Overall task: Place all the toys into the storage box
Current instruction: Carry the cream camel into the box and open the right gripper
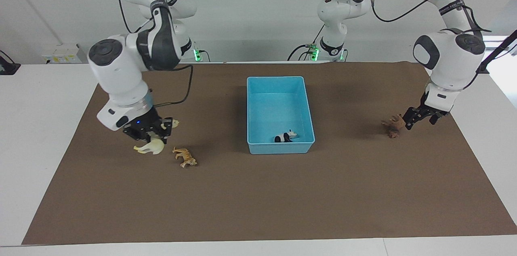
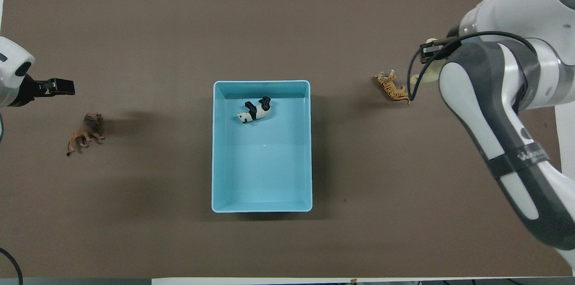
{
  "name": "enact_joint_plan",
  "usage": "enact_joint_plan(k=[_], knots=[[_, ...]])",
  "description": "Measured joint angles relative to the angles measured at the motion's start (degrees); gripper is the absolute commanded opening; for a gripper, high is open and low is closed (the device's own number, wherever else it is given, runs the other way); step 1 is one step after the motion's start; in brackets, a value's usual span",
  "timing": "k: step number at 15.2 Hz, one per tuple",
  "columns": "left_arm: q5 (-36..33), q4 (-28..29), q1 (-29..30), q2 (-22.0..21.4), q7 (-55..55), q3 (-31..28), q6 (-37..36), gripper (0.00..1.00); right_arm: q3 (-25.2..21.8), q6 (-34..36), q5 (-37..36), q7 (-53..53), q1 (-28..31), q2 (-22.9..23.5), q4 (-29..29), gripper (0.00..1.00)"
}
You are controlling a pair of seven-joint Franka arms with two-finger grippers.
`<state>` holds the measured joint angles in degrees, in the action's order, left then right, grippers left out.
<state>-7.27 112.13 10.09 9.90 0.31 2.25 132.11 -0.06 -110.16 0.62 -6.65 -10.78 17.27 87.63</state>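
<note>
Two toys still out on the mat, one in the box, one in a grip.

Lower center of the overhead frame: the light blue storage box (image 2: 262,195), with the panda (image 2: 254,111) lying in its upper part. Left: the lion (image 1: 394,125) on the mat, the left gripper (image 1: 420,117) released, just beside it. Right: the tiger (image 2: 393,88) on the mat; the right gripper (image 1: 148,133) is clenched on the pale yellow long-necked toy (image 1: 151,147), lifted off the mat.
</note>
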Motion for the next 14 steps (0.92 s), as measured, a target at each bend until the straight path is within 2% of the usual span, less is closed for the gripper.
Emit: enact_joint_plan(k=[3,5,10,11,12,14], knots=[[-0.69,2.86,0.82,2.55,0.05,0.0,5.55,1.0,0.2,-0.94,-1.05,-17.11,-13.63,0.47,-2.35,0.0],[-0.7,5.71,1.29,3.14,0.15,0.01,8.31,1.0,0.23,-2.83,-1.25,-22.37,-20.93,1.14,-2.37,0.0],[-0.71,9.12,1.43,3.85,0.16,0.32,10.08,1.0,0.09,-9.93,-3.37,-28.95,-31.28,5.19,-0.79,0.0],[-0.71,9.18,1.42,4.02,0.16,0.46,10.09,0.99,0.08,-12.64,-4.49,-29.6,-32.29,6.66,0.34,0.9],[-0.73,9.24,1.42,4.11,0.18,0.56,10.09,0.98,0.05,-15.18,-4.9,-29.97,-32.67,7.91,1.61,1.0],[-0.74,9.57,1.42,4.28,0.25,0.7,10.11,0.95,-0.24,-17.05,-4.98,-30.89,-32.52,9.21,2.97,1.0]])
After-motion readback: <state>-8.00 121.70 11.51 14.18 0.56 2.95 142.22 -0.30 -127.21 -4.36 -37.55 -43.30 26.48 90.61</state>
